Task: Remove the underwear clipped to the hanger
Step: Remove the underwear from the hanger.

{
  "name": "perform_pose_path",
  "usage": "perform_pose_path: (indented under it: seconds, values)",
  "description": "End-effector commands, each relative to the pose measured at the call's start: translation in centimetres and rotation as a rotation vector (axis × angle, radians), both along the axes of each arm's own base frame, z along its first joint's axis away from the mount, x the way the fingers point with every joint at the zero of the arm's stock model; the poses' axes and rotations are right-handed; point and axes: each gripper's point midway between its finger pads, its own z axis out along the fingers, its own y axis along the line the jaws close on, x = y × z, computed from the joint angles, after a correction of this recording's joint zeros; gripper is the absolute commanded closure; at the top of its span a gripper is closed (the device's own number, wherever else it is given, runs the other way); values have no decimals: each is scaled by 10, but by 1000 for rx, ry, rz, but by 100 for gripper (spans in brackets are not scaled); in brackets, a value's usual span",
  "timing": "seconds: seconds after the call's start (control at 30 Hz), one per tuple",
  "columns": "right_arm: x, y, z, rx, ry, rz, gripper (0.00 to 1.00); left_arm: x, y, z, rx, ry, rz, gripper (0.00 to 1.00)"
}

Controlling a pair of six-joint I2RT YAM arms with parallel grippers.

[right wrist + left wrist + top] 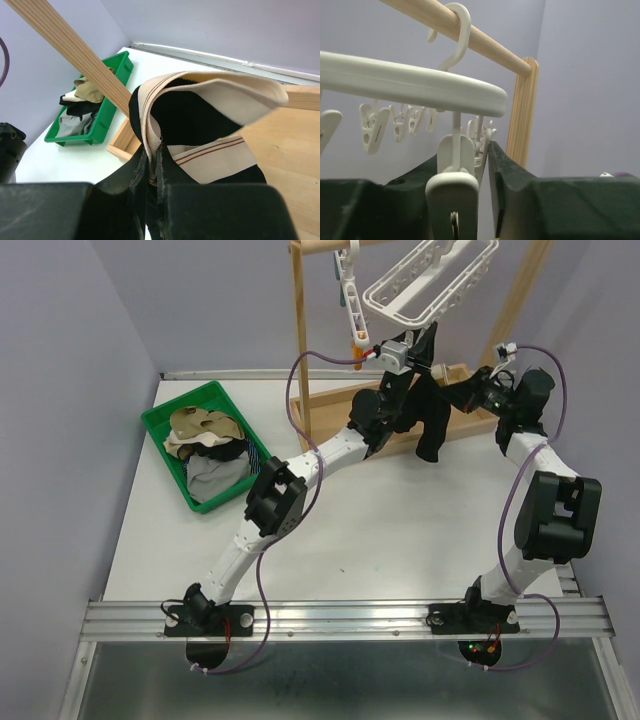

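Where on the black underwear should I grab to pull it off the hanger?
Grip the black underwear by its cream waistband, coming from the right, where the right gripper is shut on it. The band is a folded, thicker edge; the left gripper fills the other side.

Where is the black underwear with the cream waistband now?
In the right wrist view the black underwear is pinched by the right gripper above the wooden rack base; from above it hangs below the clip hanger.

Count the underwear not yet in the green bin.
1: the black pair with cream waistband, pinched in the right hand below the hanger. Others may be hidden.
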Motion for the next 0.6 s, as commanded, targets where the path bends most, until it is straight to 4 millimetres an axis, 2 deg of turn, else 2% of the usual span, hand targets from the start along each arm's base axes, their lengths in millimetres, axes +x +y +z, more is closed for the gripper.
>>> perform_pose_path:
  seconds: [0.0,0.03,0.1,0.13,0.17,0.2,0.3,0.33,0.4,0.43,0.47,0.5,0.53,0.57]
  values:
    - [-8,3,4,-27,-49,0,90,-33,45,73,-152,-97,7,50]
    - [-9,3,2,-27,-46,2,90,-32,44,67,-142,-86,9,46]
    - [-10,3,-1,-27,-41,2,89,-35,49,70,-150,-86,12,43]
    - [-10,4,-1,-27,-39,2,90,-33,47,63,-137,-75,14,39]
    - [-11,4,-2,-28,-39,2,90,-36,51,66,-141,-77,15,37]
    - [-12,4,-2,-28,-37,4,90,-37,53,66,-144,-77,18,31]
    - [-14,4,-6,-33,-35,4,90,-39,57,63,-134,-65,23,22]
    - [-16,5,-5,-34,-34,5,89,-38,56,56,-118,-52,26,15]
    - [-18,5,-10,-41,-29,5,89,-42,60,59,-117,-46,26,7]
    - [-20,5,-12,-43,-28,7,89,-41,57,48,-95,-28,25,6]
    - [-22,5,-17,-48,-19,7,89,-45,62,53,-102,-32,26,5]
    - [-23,5,-18,-51,-19,7,89,-46,63,50,-97,-25,28,5]
    - [-24,5,-20,-50,-10,8,89,-45,62,38,-77,-4,31,4]
    - [-25,6,-22,-56,-10,9,89,-48,66,42,-83,-4,33,4]
